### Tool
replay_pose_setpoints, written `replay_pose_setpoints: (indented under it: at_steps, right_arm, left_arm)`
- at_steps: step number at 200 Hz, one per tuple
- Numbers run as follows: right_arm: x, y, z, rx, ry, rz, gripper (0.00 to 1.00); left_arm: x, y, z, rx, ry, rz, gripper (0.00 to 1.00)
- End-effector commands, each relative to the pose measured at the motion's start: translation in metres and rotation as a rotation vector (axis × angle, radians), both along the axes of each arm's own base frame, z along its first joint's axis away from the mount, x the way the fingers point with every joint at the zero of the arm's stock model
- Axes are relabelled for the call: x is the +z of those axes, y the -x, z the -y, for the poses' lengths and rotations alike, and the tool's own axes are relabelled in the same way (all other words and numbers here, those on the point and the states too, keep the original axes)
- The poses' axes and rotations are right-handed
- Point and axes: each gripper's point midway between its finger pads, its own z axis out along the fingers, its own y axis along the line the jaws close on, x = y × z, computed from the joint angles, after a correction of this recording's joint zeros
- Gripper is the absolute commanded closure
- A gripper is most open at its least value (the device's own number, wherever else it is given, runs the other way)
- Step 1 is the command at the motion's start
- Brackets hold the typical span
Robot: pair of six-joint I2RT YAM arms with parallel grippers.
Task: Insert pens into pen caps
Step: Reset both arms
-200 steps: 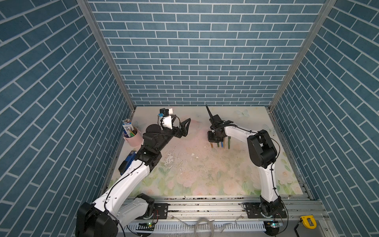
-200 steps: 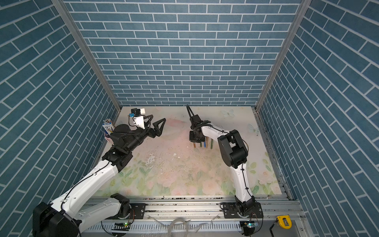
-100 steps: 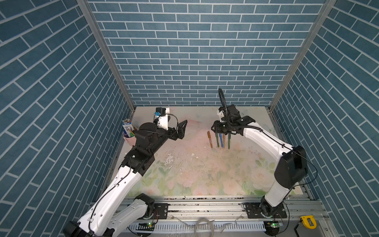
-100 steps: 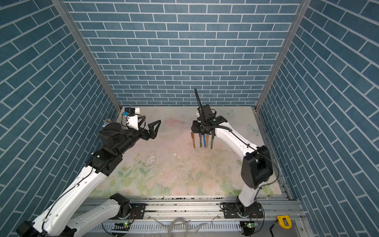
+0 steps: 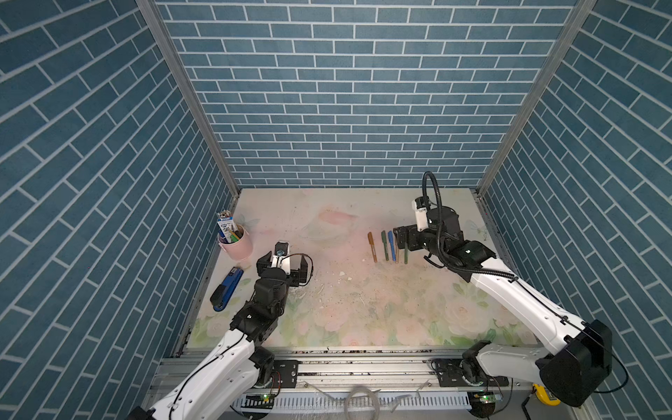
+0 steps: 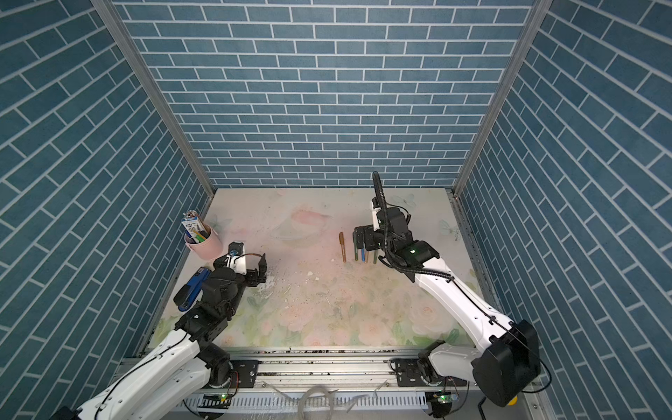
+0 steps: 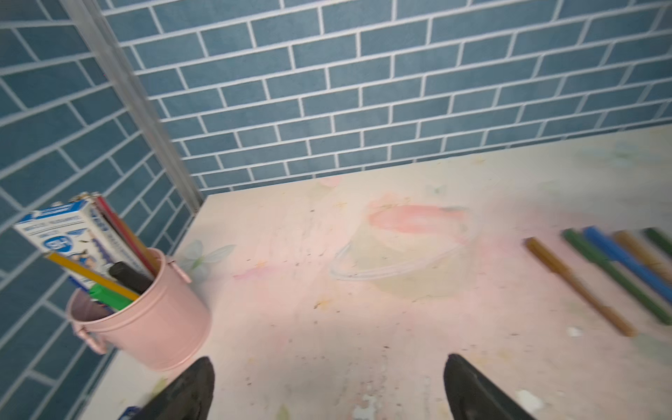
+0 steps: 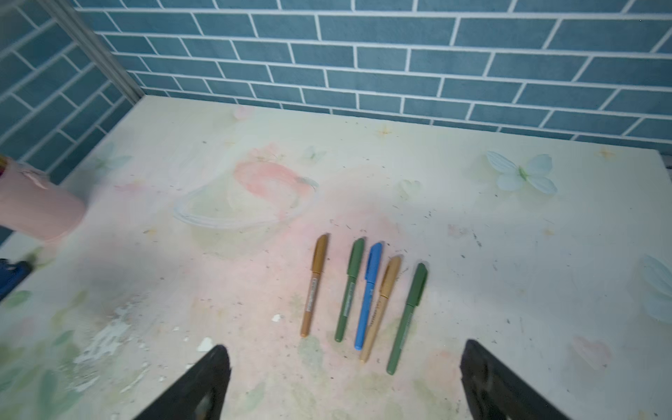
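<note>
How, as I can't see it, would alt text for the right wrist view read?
Five slim capped plastic pens, two golden-brown, two dark green, one blue, lie side by side on a pale floral tabletop. The open right tool frames them between its black fingers without touching; a blue brick wall stands behind.

Left gripper (image 7: 328, 360): we see its two dark fingers (image 7: 182, 392) at the lower edge of the frame, spread wide, with only bench (image 7: 327, 309) surface showing between them.

Lower left of the frame: a pink bucket (image 7: 152, 327) stands upright on the bench near the wall corner. It holds a white-blue carton (image 7: 62, 232), a yellow pencil (image 7: 91, 276), red pencils (image 7: 123, 232), a green marker (image 7: 109, 296) and a black item (image 7: 129, 277) we cannot identify.

Right edge of the frame: five pens (image 7: 618, 280) lie side by side on the bench, in the order golden-brown, green, blue, golden-brown, green. They are blurred, and the outermost are cut off by the frame.

A blue brick wall (image 7: 363, 91) fills the upper half.
</note>
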Motion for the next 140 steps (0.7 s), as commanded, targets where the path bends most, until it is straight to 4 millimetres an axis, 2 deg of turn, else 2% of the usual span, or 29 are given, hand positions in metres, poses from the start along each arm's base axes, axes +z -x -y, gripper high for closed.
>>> replay_pose_setpoints:
  at_steps: [1,27,45,63,81,109,140]
  right_arm:
    - [0.022,-0.024,0.025,-0.073,0.02,0.161,0.01]
    - [0.011,-0.039,0.051,-0.123,-0.008,0.146,0.01]
    - [0.003,-0.049,0.073,-0.188,-0.044,0.159,0.01]
    - [-0.007,-0.053,0.092,-0.237,-0.061,0.145,0.01]
    - [-0.017,-0.053,0.11,-0.296,-0.086,0.132,0.01]
    - [-0.028,-0.052,0.123,-0.331,-0.1,0.116,0.01]
    - [-0.04,-0.05,0.138,-0.365,-0.078,0.107,0.01]
  left_arm:
    - [0.016,-0.015,-0.036,0.139,-0.081,0.099,0.0]
    - [0.0,-0.027,-0.052,0.158,-0.061,0.109,0.0]
    - [-0.024,-0.041,-0.063,0.154,0.014,0.102,0.01]
    - [-0.045,-0.057,-0.059,0.103,0.012,0.051,0.0]
    - [-0.058,-0.074,-0.056,0.04,0.057,0.043,0.0]
    - [-0.089,-0.09,-0.051,-0.029,0.087,-0.025,0.01]
    - [-0.093,-0.095,-0.049,-0.044,0.094,-0.05,0.0]
